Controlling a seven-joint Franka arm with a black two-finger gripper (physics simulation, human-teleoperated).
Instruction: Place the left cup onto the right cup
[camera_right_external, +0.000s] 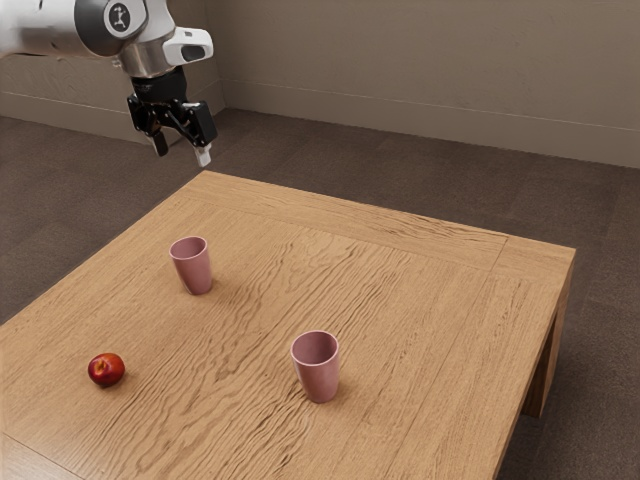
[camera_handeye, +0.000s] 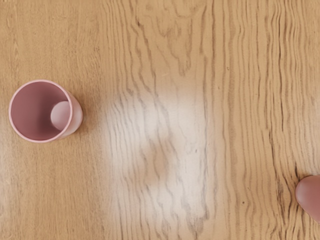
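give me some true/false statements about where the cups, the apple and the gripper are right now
1. The pink plastic cup toward the exterior view's left and the second pink cup both stand upright on the wooden table, apart from each other. True.
2. The black two-finger gripper is shut on a cup. False: it hangs open and empty, high above the table.
3. The small red apple sits inside a cup. False: it lies on the table, apart from both cups.
4. The apple lies nearer the exterior view's left edge than either cup. True.
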